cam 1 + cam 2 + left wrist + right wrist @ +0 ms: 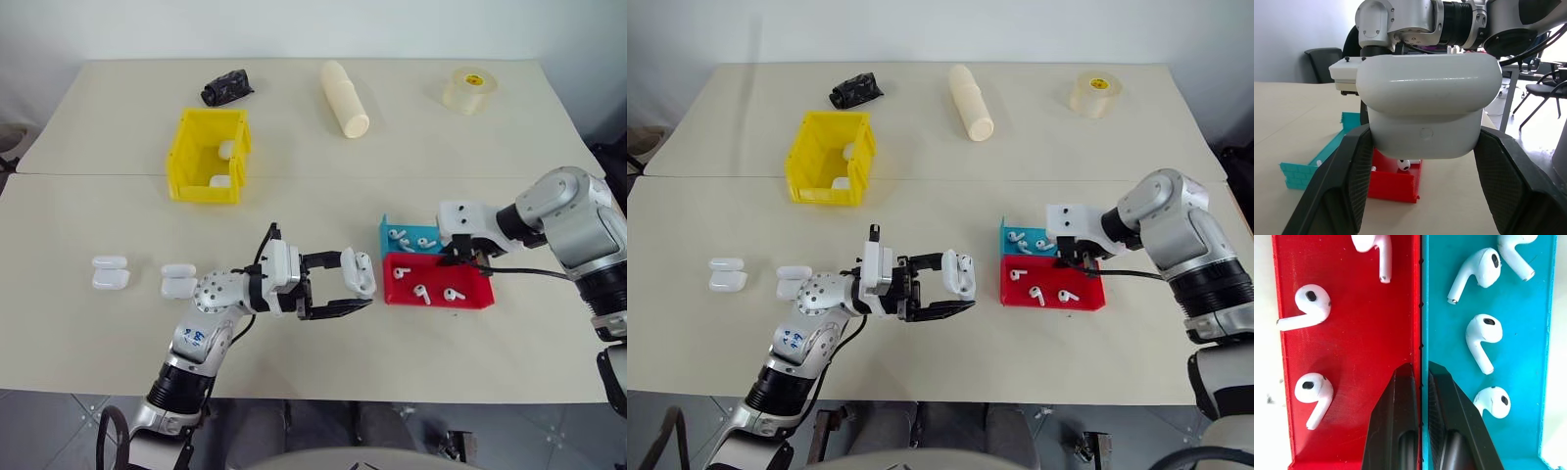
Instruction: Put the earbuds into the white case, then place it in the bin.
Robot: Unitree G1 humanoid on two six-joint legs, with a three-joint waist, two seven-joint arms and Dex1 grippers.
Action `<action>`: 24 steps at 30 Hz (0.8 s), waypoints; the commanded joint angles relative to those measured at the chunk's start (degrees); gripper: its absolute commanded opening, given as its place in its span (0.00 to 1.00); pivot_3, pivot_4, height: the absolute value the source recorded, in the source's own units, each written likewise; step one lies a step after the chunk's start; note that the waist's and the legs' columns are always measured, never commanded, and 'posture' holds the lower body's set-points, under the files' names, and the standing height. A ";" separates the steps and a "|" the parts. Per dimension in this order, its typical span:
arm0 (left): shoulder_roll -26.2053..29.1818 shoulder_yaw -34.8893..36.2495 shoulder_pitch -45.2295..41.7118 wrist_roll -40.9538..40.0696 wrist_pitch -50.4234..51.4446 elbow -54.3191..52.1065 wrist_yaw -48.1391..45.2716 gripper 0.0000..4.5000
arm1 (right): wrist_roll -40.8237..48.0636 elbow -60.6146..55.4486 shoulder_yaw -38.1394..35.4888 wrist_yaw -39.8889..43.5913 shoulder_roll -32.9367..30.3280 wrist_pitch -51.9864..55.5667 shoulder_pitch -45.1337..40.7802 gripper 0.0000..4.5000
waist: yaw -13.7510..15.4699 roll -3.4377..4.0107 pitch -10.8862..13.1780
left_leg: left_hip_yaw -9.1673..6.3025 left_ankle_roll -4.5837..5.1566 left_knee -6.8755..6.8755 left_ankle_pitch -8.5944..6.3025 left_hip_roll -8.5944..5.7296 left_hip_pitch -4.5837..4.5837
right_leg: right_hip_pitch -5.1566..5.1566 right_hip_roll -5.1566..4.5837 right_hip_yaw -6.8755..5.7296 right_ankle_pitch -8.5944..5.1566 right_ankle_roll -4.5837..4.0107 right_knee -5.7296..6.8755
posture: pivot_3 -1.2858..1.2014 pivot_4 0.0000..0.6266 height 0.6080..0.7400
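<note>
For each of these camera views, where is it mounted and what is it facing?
Left and right eye views: on the head, looking forward and down at the table; both arms show, plus the yellow bin.
Left wrist view: on the left wrist, along the left gripper shut on the white case, facing the right arm.
Right wrist view: on the right wrist, looking down past the shut right gripper at earbuds.
Shared: the red tray and blue tray.

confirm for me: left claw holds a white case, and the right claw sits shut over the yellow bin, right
Not quite. The right claw is shut over the wall between the red tray and blue tray, not the yellow bin, as the right wrist view shows. The left claw does hold the white case.
</note>
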 commanded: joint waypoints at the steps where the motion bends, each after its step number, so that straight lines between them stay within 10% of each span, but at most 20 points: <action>1: -0.08 0.45 0.01 -1.50 -0.19 -2.24 -0.26 0.62 | 1.44 -3.59 -0.22 4.07 -2.11 -0.12 2.39 0.06 | 0.04 0.00 0.00 | -0.01 0.00 0.00 0.00 0.01 0.00 | 0.00 0.01 -0.01 0.00 0.00 0.00 | 0.52 0.24 1.00; 7: 0.06 0.55 -0.10 -1.85 0.06 -2.17 -0.64 0.62 | 2.32 -4.61 -0.32 3.44 -3.54 -2.15 4.56 0.06 | 0.10 0.00 0.00 | -0.02 0.00 0.01 0.00 0.00 0.00 | 0.02 0.00 -0.02 0.00 0.00 0.00 | 0.52 0.24 1.00; 15: 0.33 0.56 -0.41 -1.92 0.34 -1.80 -1.40 0.62 | 4.41 -6.72 -1.98 1.99 -3.75 1.39 5.97 0.55 | 0.02 -0.01 0.00 | -0.02 0.00 0.03 0.00 0.02 0.02 | 0.05 0.01 -0.02 0.00 0.00 -0.01 | 0.52 0.24 1.00; 24: 0.18 0.46 -0.76 -2.06 0.40 -1.33 -2.14 0.62 | 6.88 -10.43 -4.30 1.94 -5.98 4.23 6.67 0.55 | 0.07 -0.01 0.01 | -0.02 0.00 0.02 0.00 0.01 0.01 | 0.04 0.01 -0.01 0.00 0.00 0.00 | 0.52 0.24 1.00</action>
